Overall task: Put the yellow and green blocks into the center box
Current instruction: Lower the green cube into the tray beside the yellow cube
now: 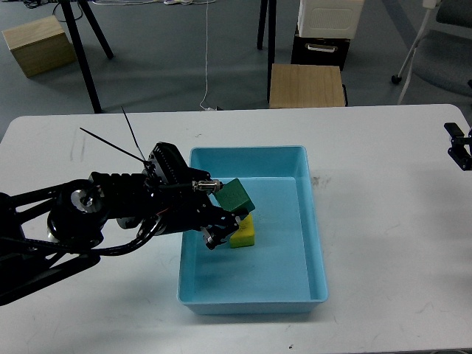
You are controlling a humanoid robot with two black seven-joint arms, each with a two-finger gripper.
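A light blue box (313, 221) sits in the middle of the white table. A yellow block (245, 234) lies on its floor, partly hidden by my left gripper. My left gripper (227, 214) reaches over the box's left wall and is shut on a green block (235, 196), held tilted just above the yellow block. My right gripper (459, 147) is at the right edge of the view, small and dark, away from the box.
The white table (383, 251) spreads around the box. Beyond its far edge stand a wooden stool (306, 85), a white and black cabinet (324, 33), tripod legs (81, 44) and a cardboard box (38, 44).
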